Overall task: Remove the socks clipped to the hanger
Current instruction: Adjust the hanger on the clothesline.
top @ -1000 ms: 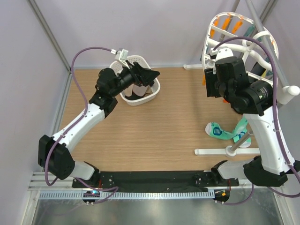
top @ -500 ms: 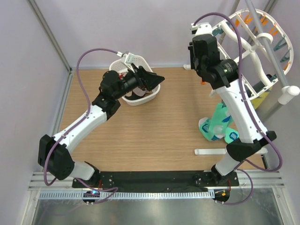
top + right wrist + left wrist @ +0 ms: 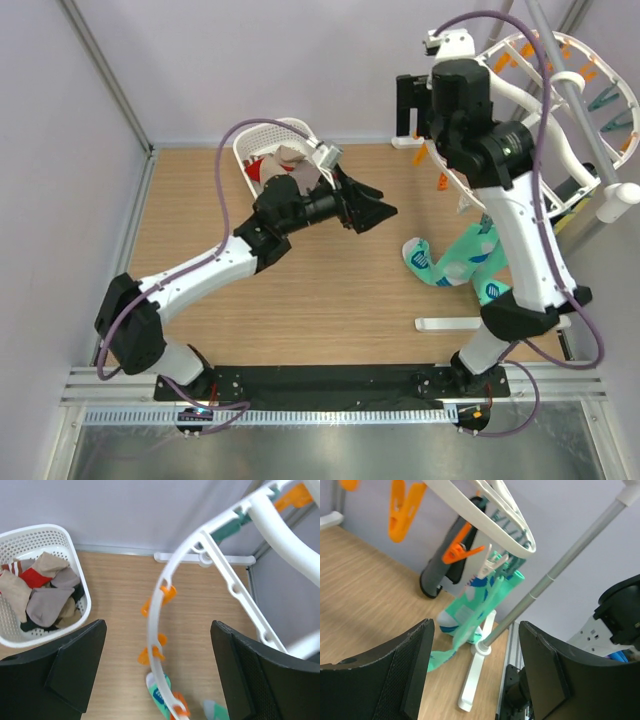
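Note:
The hanger, a white oval frame with orange pegs, stands tilted at the back right on a grey pole. Two teal socks with white marks hang from it, their toes near the table. My left gripper is open at mid-table and points at them; in its wrist view the teal socks dangle beyond its spread fingers. My right gripper is open high above the hanger's left rim. Seen from its wrist, the rim runs between the wide fingers without touching either.
A white perforated basket at the back holds several removed socks in red, beige and grey. The hanger's pole rises from a white foot on the table, right of centre. Walls close the back and both sides.
My left arm swung from the basket rightward toward the teal socks. My right arm rose along the hanger and its jaws spread wide. The hanger tilted and the socks swung left.

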Tool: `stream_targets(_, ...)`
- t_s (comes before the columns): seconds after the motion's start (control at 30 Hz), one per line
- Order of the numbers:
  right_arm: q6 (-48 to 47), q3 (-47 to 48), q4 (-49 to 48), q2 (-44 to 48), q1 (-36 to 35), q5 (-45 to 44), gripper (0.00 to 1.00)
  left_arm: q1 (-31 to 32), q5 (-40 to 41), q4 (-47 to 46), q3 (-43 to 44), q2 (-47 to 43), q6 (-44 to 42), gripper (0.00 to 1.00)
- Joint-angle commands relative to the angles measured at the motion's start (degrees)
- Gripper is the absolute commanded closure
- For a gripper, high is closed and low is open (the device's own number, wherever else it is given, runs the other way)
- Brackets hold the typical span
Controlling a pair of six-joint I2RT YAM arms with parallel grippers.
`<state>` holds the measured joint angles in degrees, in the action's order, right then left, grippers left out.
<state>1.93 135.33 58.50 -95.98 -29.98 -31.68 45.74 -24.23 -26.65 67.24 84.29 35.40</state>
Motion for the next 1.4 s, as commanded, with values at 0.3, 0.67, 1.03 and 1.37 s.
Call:
stream_targets(0.3,4.8,-16.9,9.5,27.6,0.3,-2.7,0.19,5.3,-0.9,-16.9,24.5,21.7,9.5,0.28)
stream_targets(0.67,1.3,-15.4,16.2,29.6,0.3,0.8,0.22,5.0,5.1,-4.4,43.9,32.1,7.5,0.51)
stream_targets(1.03,1.1,-20.4,17.4,31.5,0.2,0.7,0.28,-2.4,3.9,-1.0,50.3,35.9,15.2,0.60)
stream_targets(1.37,-4.2,-24.6,13.1,28.9,0.2,-3.0,0.28,-4.0,-7.1,-1.7,66.7,46.9,34.6,0.78)
